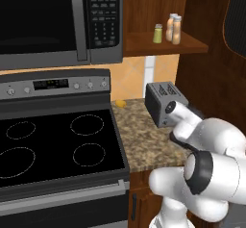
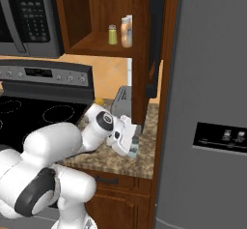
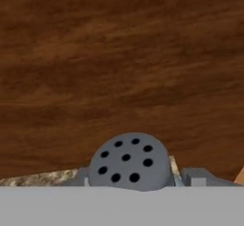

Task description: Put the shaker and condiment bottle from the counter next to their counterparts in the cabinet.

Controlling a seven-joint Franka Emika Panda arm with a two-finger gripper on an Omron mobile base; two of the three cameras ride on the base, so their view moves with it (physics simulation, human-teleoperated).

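The teal-blue shaker (image 2: 134, 149) is held tipped over in my gripper above the granite counter (image 2: 137, 167) at its right end, close to a wooden side panel. In the hand view its grey perforated top (image 3: 128, 162) sits between the fingertips. My gripper (image 2: 130, 151) (image 3: 137, 178) is turned sideways and closed on it, one finger on either side. On the cabinet (image 1: 158, 46) shelf stand the yellow-green shaker (image 1: 157, 33) (image 2: 112, 35) and two pale-orange bottles side by side (image 1: 172, 26) (image 1: 177, 30); in the right base view they overlap (image 2: 126, 32).
A silver toaster (image 1: 165, 102) sits on the counter (image 1: 144, 135) behind my arm, with a small yellow fruit (image 1: 121, 103) at the wall. The black stove (image 1: 53, 145) lies to the left under the microwave (image 1: 57, 20). A grey fridge (image 2: 207, 102) stands at the right.
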